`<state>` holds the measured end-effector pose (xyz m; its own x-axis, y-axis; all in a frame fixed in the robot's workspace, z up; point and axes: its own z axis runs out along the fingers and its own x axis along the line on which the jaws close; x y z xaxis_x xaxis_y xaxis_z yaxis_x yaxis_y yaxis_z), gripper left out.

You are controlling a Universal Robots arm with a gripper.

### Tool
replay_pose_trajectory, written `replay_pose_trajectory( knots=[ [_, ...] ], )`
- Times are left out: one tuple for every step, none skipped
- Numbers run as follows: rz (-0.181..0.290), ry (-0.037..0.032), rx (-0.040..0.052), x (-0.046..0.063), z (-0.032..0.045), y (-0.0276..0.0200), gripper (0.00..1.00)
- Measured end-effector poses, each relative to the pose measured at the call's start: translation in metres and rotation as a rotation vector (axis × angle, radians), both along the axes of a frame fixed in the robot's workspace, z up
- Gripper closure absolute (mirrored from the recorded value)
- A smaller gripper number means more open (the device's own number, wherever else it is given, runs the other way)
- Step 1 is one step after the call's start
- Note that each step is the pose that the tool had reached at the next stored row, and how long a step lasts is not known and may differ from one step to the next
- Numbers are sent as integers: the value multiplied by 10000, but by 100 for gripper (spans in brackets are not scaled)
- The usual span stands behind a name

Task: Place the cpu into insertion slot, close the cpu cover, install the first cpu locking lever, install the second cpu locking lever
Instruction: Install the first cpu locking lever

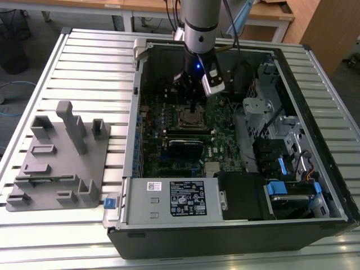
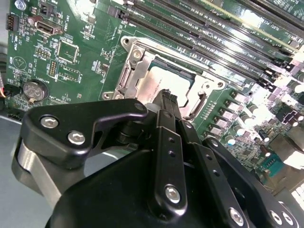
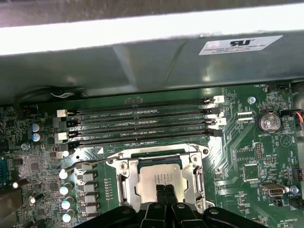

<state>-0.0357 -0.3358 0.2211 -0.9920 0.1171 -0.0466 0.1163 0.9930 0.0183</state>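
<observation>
My gripper [image 1: 194, 107] hangs inside the open computer case, right over the insertion slot [image 1: 193, 120] on the green board. The cpu [image 3: 160, 175] lies in the slot with its dull silver face up. The cpu cover [image 3: 126, 184], a silver frame plate, lies flat around it. The black fingertips [image 3: 160, 191] stand pressed together with nothing between them, at or just above the cpu's face [image 2: 161, 84]; contact is hidden. A thin metal lever rod [image 3: 89, 163] runs out from the socket's corner. The cover [image 2: 135, 71] shows in both wrist views.
Long black memory slots [image 3: 142, 121] lie beside the socket, toward the case wall [image 3: 156, 66]. A black card [image 1: 184, 147] and the power supply [image 1: 174, 199] sit nearer the case front. A drive cage [image 1: 264, 112] fills the exterior view's right. A grey fixture [image 1: 62, 157] stands on the slatted table.
</observation>
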Motion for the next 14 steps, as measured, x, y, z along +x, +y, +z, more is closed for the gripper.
replay_pose_trajectory(
  knots=[
    [0,0,1,0,9,0,90],
    [0,0,1,0,19,0,90],
    [0,0,0,0,28,0,90],
    [0,0,1,0,31,0,90],
    [0,-1,2,0,31,0,90],
    [0,-2,3,0,30,0,90],
    [0,0,1,0,68,0,90],
    [0,0,1,0,105,0,90],
    [0,0,1,0,105,0,90],
    [0,0,1,0,105,0,90],
    [0,0,1,0,106,0,90],
    [0,-1,1,0,106,0,90],
    [0,0,1,0,118,0,90],
    [0,-1,1,0,129,0,90]
  ],
)
